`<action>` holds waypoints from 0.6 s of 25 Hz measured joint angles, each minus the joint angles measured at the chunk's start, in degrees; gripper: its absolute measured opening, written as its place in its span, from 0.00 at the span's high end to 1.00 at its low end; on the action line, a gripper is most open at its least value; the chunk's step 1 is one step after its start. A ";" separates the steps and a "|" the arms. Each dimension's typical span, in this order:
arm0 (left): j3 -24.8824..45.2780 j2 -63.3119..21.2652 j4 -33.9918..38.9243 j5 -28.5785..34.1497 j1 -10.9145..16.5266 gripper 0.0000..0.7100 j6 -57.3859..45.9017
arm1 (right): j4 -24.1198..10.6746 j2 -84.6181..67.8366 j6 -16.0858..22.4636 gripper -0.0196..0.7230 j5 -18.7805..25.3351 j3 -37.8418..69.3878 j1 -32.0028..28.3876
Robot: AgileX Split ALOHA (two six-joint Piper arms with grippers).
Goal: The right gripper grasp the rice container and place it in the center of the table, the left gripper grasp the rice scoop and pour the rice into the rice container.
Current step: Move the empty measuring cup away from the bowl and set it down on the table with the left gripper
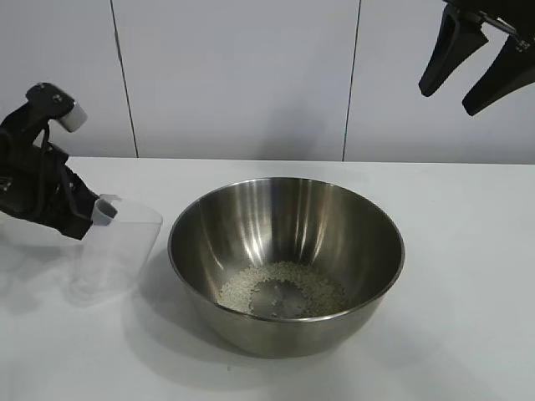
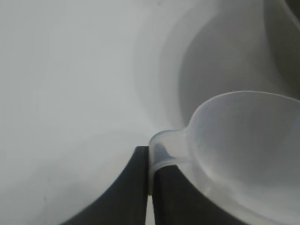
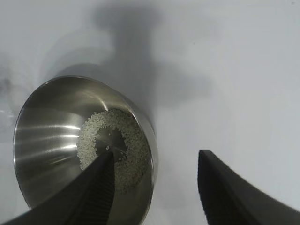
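The rice container (image 1: 286, 263), a large shiny steel bowl, stands in the middle of the white table (image 1: 468, 251). White rice (image 1: 284, 288) lies in a ring on its bottom; it also shows in the right wrist view (image 3: 112, 145). My left gripper (image 1: 84, 219) is at the left, shut on the small side handle of the rice scoop (image 1: 117, 246). The clear cup rests upright on or just above the table, left of the bowl, and looks empty (image 2: 243, 140). My right gripper (image 1: 472, 88) hangs open and empty, high above the table's right side.
White wall panels stand behind the table. Bare tabletop lies to the right of the bowl and in front of it. The bowl's rim (image 3: 152, 154) is below the right gripper's fingers (image 3: 225, 192) in the right wrist view.
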 joint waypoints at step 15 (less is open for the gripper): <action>-2.01 1.43 -0.11 -4.36 0.00 0.99 4.73 | 0.00 0.00 0.00 0.47 0.02 0.00 0.00</action>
